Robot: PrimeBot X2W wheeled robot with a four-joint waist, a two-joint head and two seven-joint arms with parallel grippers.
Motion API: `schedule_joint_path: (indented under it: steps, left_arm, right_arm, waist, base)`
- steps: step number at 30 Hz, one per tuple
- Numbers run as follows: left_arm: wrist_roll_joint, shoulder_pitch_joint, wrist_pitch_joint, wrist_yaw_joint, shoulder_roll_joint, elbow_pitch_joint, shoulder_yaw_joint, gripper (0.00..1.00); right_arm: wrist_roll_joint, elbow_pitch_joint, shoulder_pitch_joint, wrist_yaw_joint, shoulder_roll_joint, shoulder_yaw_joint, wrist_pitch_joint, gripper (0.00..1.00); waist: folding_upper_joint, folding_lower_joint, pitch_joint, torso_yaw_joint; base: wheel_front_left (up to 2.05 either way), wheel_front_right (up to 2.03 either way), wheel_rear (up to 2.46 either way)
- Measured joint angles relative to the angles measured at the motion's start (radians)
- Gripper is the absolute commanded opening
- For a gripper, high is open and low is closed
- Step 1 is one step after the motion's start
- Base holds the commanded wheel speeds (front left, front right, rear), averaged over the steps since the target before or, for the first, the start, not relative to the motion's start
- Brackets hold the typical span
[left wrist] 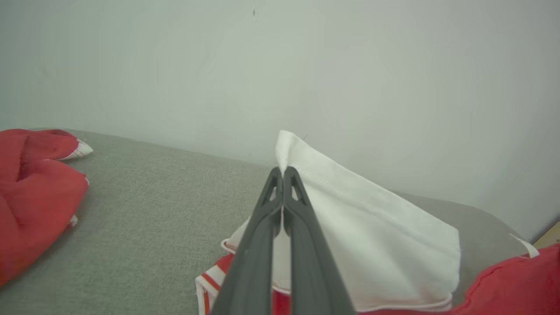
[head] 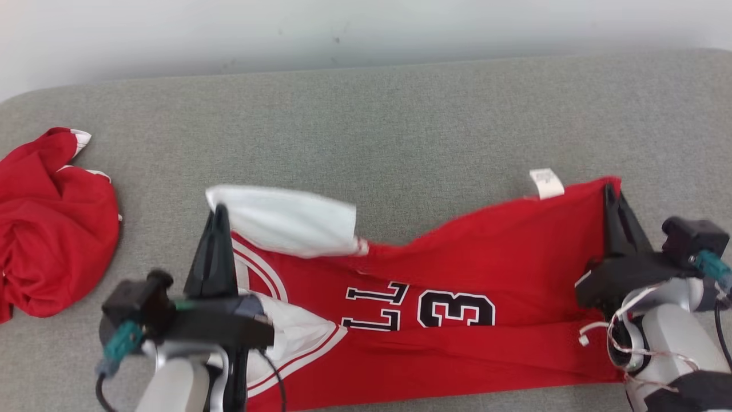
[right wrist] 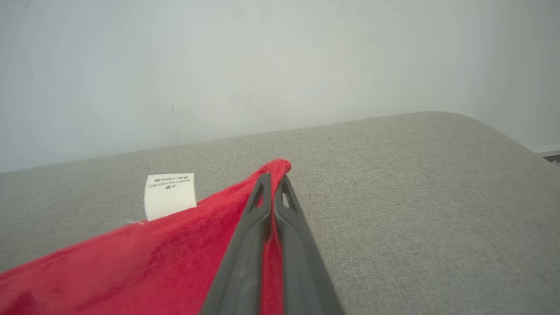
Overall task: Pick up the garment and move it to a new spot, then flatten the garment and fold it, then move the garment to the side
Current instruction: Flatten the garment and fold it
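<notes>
The garment [head: 446, 292] is a red jersey with white sleeves, white trim and black numbers, stretched sideways across the grey table [head: 400, 126]. My left gripper [head: 220, 213] is shut on the corner of its white sleeve [head: 286, 220], held up off the table; the left wrist view shows the white cloth [left wrist: 372, 227] pinched at the fingertips [left wrist: 283, 171]. My right gripper [head: 609, 191] is shut on the red hem corner at the right. In the right wrist view the red cloth [right wrist: 166, 258] runs between the fingers, with a white label [right wrist: 169, 195] beside them.
A second red garment [head: 51, 229] lies bunched at the table's left edge, also in the left wrist view [left wrist: 35, 197]. A pale wall [head: 343, 28] rises behind the table. The table's rounded far right corner [right wrist: 459, 122] lies past the right gripper.
</notes>
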Motion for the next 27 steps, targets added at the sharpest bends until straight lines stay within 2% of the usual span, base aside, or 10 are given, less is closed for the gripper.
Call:
schedule_joint_path:
  steps: [6,13,20,27]
  left_arm:
    - [-0.006,-0.109,0.0,0.0,-0.004,-0.001,0.001,0.0]
    - [-0.047,-0.116,0.0,0.002,-0.006,0.0,-0.016,0.0]
    - [-0.072,-0.02,0.0,0.009,-0.006,-0.08,-0.03,0.0]
    - [-0.089,0.095,0.0,0.009,-0.004,-0.15,-0.051,0.0]
  right_arm:
    - [0.033,0.018,-0.038,-0.008,0.019,-0.009,0.019,0.0]
    - [0.041,0.032,-0.045,-0.018,0.028,-0.015,0.041,0.0]
    - [0.028,0.035,0.002,-0.03,0.018,-0.017,0.032,0.0]
    - [-0.042,0.035,0.045,-0.044,-0.016,-0.015,-0.006,0.0]
  waist:
    - [0.0,0.0001,0.009,-0.013]
    - [0.0001,0.0002,0.017,-0.031]
    - [0.0001,0.0001,0.021,-0.027]
    - [0.0,0.0001,0.015,-0.003]
  base:
    - [0.0,0.0,0.0]
    - [0.0,0.0,0.0]
    - [0.0,0.0,0.0]
    - [0.0,0.0,0.0]
